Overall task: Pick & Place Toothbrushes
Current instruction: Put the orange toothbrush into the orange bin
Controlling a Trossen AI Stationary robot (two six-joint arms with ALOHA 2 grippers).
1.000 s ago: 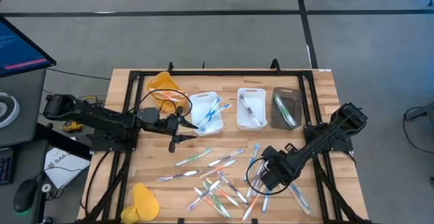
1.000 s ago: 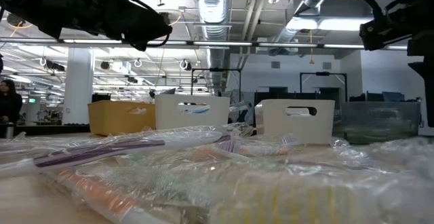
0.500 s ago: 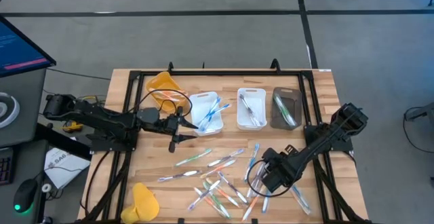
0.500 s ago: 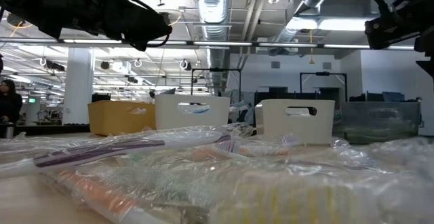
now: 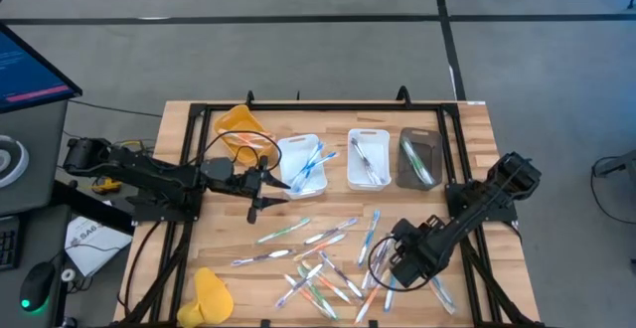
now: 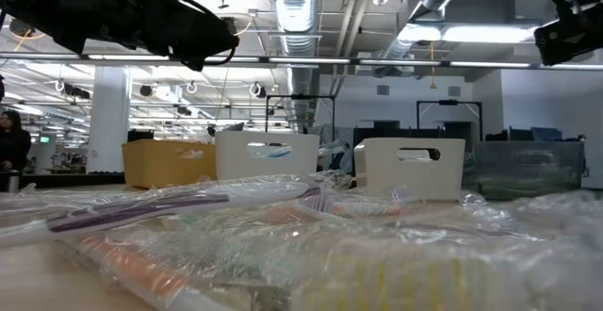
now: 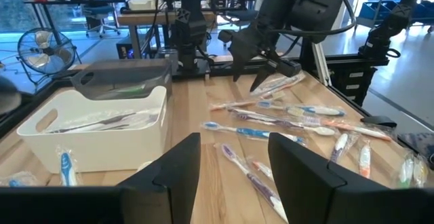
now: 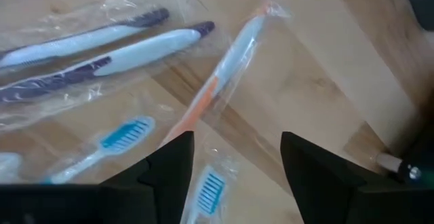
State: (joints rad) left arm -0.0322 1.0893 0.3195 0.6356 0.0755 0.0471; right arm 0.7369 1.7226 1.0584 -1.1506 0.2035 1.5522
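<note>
— Toothbrushes (image 5: pixel 323 258) lie scattered over the near half of the wooden surface (image 5: pixel 467 129), most in clear wrappers. A few more sit in the four bins along the far side: orange ones in the yellow bin, blue ones in the left white bin (image 5: pixel 301 164), grey ones in the middle white bin (image 5: pixel 369 157), green ones in the dark bin (image 5: pixel 421 157).

— Where is the right gripper (image 5: pixel 390 265)?

— Low over the right end of the scatter, reaching in from the right edge. Its wrist view shows both dark fingers (image 8: pixel 166 166) apart with wood and a wrapped blue-bristled brush between them. An orange-handled brush (image 8: pixel 220 71) in its wrapper lies just ahead of the gap, and two purple-and-white brushes (image 8: pixel 102 54) lie beside it. The jaws stand wide and hold nothing.

— And the left gripper (image 5: pixel 266 181)?

— It hangs at the left white bin's near corner, above the surface, coming in from the left side. In its wrist view the fingers (image 7: pixel 178 163) are parted with wood and a purple-and-white brush lying on it between them, so its jaws are open and empty too.

— Anything else on the surface?

— A yellow bin (image 5: pixel 238 129) at the far left corner and a yellow object (image 5: pixel 211 294) at the near left edge.
</note>
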